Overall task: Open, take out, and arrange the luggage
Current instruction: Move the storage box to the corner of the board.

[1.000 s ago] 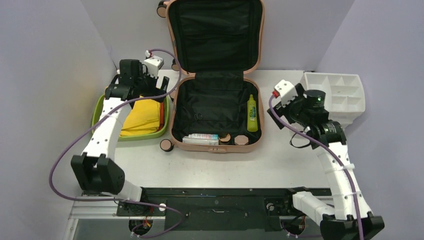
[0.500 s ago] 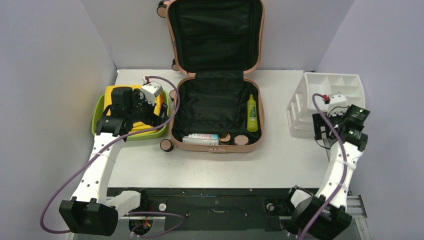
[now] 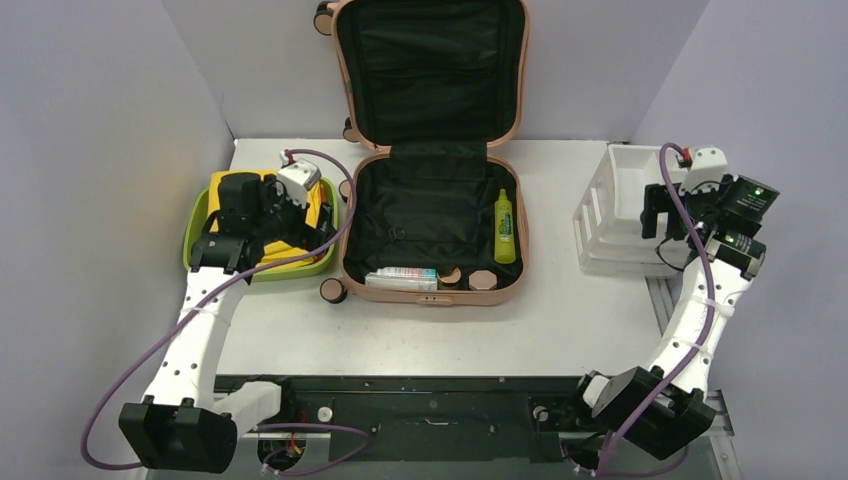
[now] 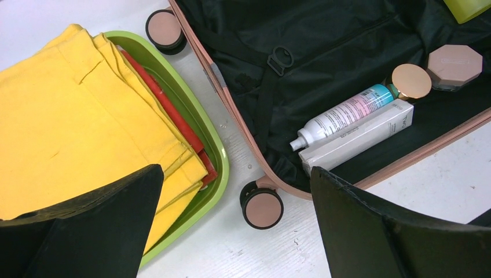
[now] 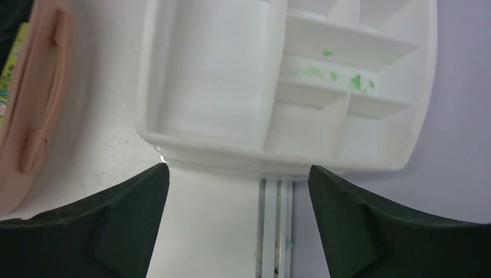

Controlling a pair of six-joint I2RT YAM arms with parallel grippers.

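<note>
The salmon-pink luggage (image 3: pixel 432 299) lies open mid-table, its lid upright against the back wall. In its black lining lie a yellow-green bottle (image 3: pixel 504 227), a white box (image 3: pixel 400 281) and two pink-lidded jars (image 3: pixel 482 280). The left wrist view shows its rim (image 4: pixel 431 147), a spray bottle (image 4: pixel 347 113), the box (image 4: pixel 359 139) and a caster wheel (image 4: pixel 262 208). My left gripper (image 3: pixel 305 238) (image 4: pixel 235 171) is open and empty over the tub's right edge. My right gripper (image 3: pixel 668 222) (image 5: pixel 238 168) is open and empty over the near edge of the white organizer (image 5: pixel 208 145).
A lime-green tub (image 3: pixel 196 225) (image 4: pixel 217 156) left of the luggage holds folded yellow cloth (image 4: pixel 75 116) and something red (image 4: pixel 173 116). The white organizer (image 3: pixel 620 200) stands at the table's right edge, beside a metal rail (image 5: pixel 278 226). The luggage handle (image 5: pixel 40 92) shows at left.
My right arm swung from beside the luggage out to the right, over the organizer. My left arm drew back from the tub's far end to over its right side.
</note>
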